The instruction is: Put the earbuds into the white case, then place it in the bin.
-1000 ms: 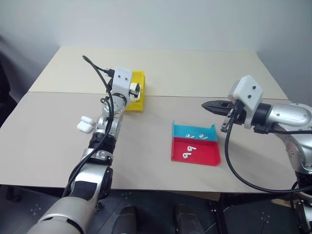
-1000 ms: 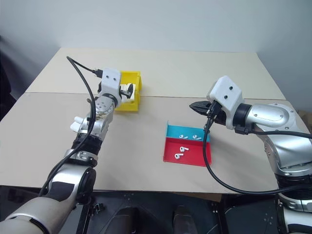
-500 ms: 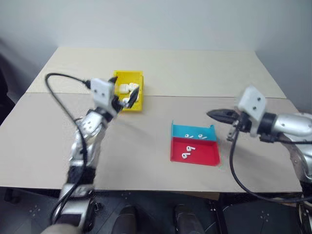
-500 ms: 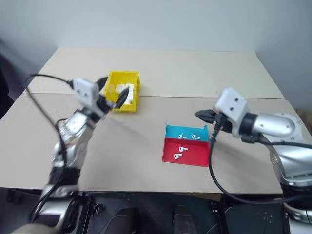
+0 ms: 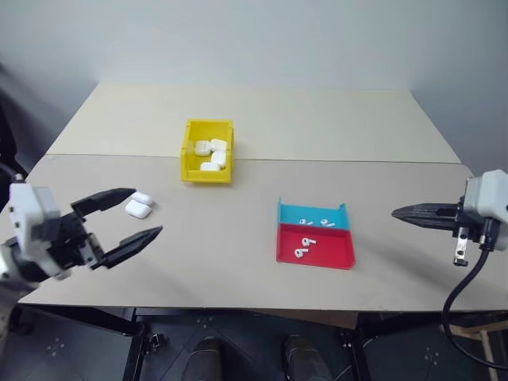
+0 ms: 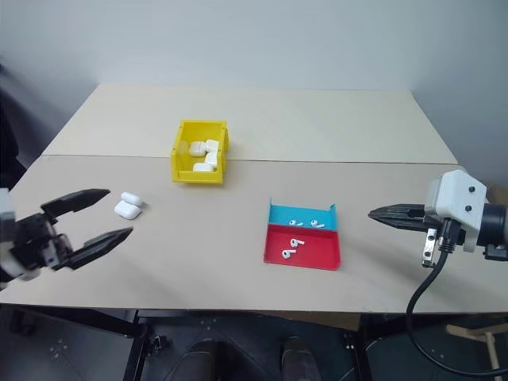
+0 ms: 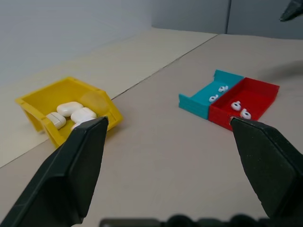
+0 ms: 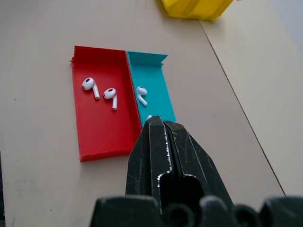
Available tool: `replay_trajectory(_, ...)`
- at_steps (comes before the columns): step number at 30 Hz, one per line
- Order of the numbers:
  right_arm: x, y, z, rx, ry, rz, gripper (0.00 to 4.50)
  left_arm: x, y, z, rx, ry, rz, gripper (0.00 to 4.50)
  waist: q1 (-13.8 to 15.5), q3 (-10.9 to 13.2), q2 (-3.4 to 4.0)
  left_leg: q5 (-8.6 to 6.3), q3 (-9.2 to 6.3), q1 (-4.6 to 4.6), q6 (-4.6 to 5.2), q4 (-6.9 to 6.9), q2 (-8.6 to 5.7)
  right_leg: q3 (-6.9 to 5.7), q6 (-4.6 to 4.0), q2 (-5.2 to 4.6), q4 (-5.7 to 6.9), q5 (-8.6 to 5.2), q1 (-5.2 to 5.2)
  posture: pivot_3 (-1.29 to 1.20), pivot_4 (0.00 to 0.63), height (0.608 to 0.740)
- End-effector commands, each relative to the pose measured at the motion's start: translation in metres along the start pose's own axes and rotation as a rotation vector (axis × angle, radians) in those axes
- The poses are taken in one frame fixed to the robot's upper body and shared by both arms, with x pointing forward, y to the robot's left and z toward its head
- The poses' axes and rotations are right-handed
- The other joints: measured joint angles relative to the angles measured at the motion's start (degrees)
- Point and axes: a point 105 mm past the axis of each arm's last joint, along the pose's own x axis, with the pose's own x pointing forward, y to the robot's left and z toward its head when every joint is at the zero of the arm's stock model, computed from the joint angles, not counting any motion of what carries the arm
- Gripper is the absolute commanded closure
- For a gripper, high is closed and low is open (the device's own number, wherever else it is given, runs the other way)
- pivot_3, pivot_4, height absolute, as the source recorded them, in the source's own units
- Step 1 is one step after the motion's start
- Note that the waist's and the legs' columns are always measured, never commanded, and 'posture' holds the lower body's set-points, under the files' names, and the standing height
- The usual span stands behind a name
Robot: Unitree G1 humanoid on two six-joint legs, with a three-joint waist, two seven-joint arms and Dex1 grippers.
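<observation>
beige table (image 5: 262,119) w/ seam, grey wall (image 5: 254,36) behind

A beige desk (image 5: 262,119) fills the middle of the frame. Right of centre, a shallow blue tray (image 5: 313,214) touches a shallow red tray (image 5: 315,246) below it. A grey wall (image 5: 254,36) spans the top.

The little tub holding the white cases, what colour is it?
The bin is bright yellow, clearest in the left eye view, with white cases lying inside.
</observation>
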Motion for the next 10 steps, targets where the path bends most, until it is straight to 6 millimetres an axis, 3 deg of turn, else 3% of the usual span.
replay_trajectory(1, -0.0104, -0.0074, 0.0132, -0.081, -0.004, -0.006, 4.50, -0.0084, -0.0001, 0.0095, 0.073, 0.023, 0.003, 0.03, 0.1, 0.0, 0.00, 0.00, 0.00, -0.03, 0.00, 0.00, 0.00, 0.00, 0.00, 0.00, 0.00, 0.00, -0.03, 0.00, 0.150, 0.740)
replay_trajectory(10, -0.0068, -0.0086, 0.0137, -0.113, 0.003, 0.008, 4.50, -0.0081, 0.0018, 0.0092, 0.089, 0.030, 0.009, 0.03, 0.2, 0.0, 0.00, 0.00, 0.01, -0.07, 0.00, 0.00, 0.00, 0.01, 0.00, 0.00, 0.00, 0.00, -0.08, 0.00, 0.150, 0.740)
